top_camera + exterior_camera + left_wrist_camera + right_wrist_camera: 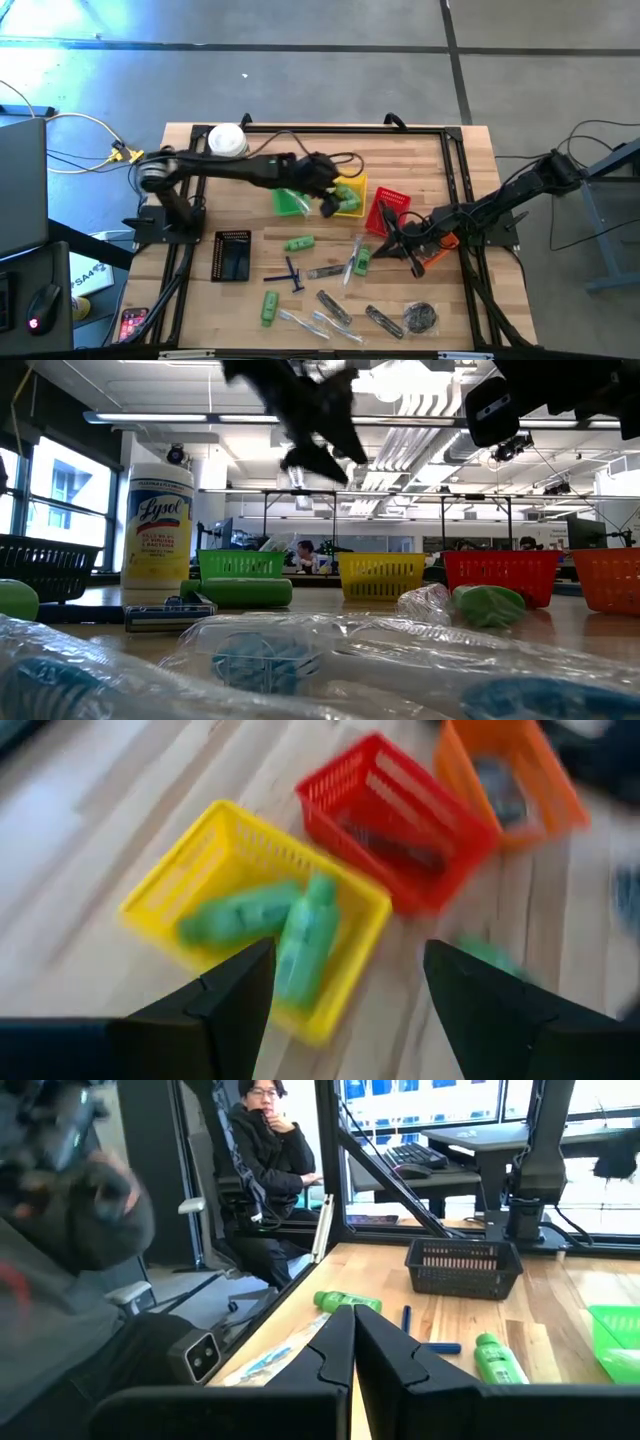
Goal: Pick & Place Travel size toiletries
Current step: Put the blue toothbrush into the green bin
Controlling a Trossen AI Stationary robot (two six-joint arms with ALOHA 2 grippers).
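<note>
At the far left of the high view a black basket (pixel 232 256) sits on the wooden counter (pixel 200 300), with a white jar (pixel 227 140) toward the upper left. Right of the basket, loose toiletries lie across the lower middle of the frame: a green bottle (pixel 299 243), a blue razor stick (pixel 293 273), another green bottle (pixel 269 306), clear packets (pixel 318 322), grey oblong pieces (pixel 334 306) and a round dark pouch (pixel 420 318) at lower right.

Near the frame's centre the left tool (pixel 328 204) hangs above the yellow basket (pixel 352 187), beside the green basket (pixel 290 201). In the left wrist view its fingers (pixel 225 995) stand wide apart with nothing between them, and two green bottles (pixel 270 925) lie in the yellow basket below. Right of that stand the red basket (pixel 388 208) and the orange basket (pixel 510 780).

Further right, the right tool (pixel 393 243) hangs raised by the red basket, its fingers (pixel 335 1345) pressed together, holding nothing.
</note>
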